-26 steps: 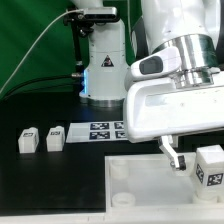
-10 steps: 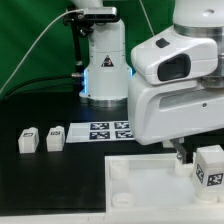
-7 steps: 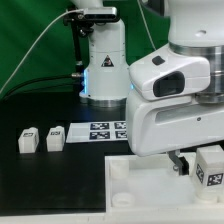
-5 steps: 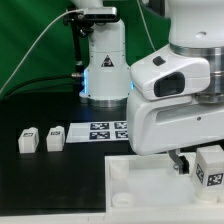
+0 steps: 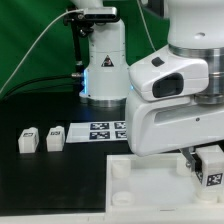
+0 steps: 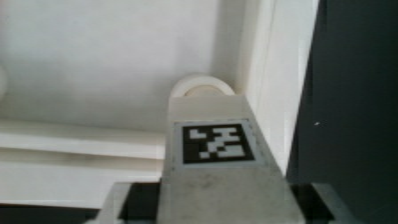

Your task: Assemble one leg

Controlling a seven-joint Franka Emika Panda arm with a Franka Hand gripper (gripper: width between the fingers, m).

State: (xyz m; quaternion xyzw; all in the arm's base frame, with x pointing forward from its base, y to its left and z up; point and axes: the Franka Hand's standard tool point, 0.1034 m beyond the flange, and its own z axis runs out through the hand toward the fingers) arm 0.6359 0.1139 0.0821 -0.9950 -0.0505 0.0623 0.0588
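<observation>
My gripper (image 5: 207, 166) is at the exterior view's right, over the near right corner of the large white tabletop (image 5: 140, 178). It is shut on a leg (image 5: 212, 166), a stubby white post whose marker tag faces the camera. In the wrist view the leg (image 6: 217, 150) stands between my two fingers (image 6: 135, 204), with my gripper (image 6: 217, 204) closed round it. Its end is at a round corner socket (image 6: 208, 85) of the tabletop (image 6: 89, 70). I cannot tell whether the leg touches the socket. Two more legs (image 5: 28, 140) (image 5: 55, 138) lie on the black table at the left.
The marker board (image 5: 105, 130) lies flat between the loose legs and my arm. My own arm's white base, lit blue, rises at the back. Green cloth hangs behind it. My arm's body hides most of the right side.
My wrist has turned over the corner. The visible finger has moved in against the leg. The leg has stayed at nearly the same place.
</observation>
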